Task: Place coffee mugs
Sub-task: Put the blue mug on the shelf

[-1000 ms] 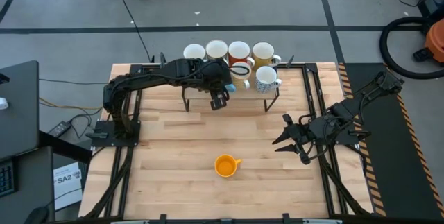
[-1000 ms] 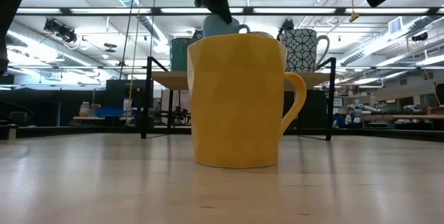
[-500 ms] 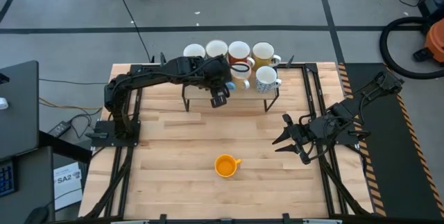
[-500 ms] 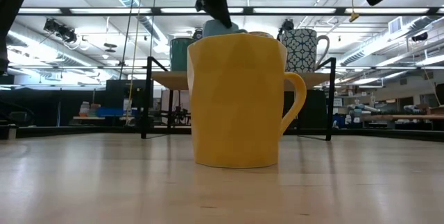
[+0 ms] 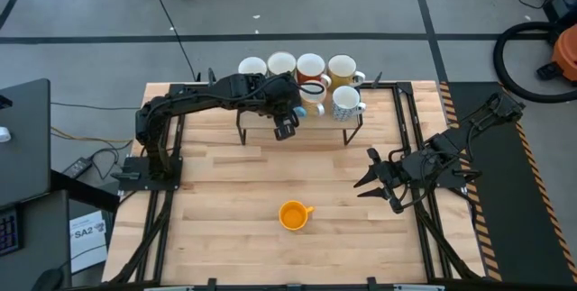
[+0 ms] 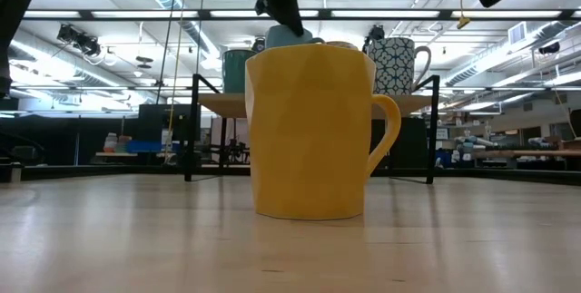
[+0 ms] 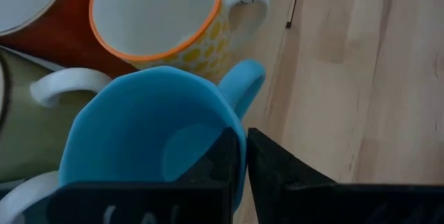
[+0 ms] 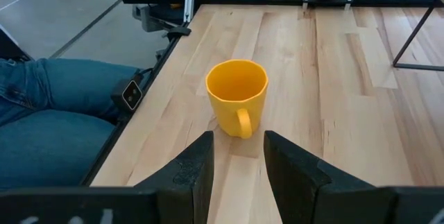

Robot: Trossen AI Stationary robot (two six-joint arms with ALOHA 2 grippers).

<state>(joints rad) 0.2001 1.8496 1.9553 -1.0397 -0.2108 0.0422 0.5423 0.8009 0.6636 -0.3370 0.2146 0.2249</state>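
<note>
Left wrist view: I am seeing blue mug [image 7: 156,137] pinched by rim in left pincer [image 7: 246,158], fingers clamped tight on wall, beside orange-rimmed mug [image 7: 166,23]. Blue mug sitting over raised rack [image 5: 347,115] at counter's [image 5: 225,192] far edge, among other mugs. Yellow mug [image 5: 293,214] standing alone near front. Right pincer [image 5: 379,181] waiting at right, fingers parted, gripping nothing.

table [image 5: 225,192]: pale wood planks, smooth, light sheen | yellow mug [image 8: 237,96], frame centre: smooth glazed ceramic, soft gloss | blue mug [image 7: 149,130]: glossy glaze, likely ceramic | gripper fingers [image 8: 295,165]: matt black plastic, it seems | rack [image 5: 361,124], upper centre: thin dark metal legs | trousers [image 8: 48,106], left edge: blue denim cloth
</note>
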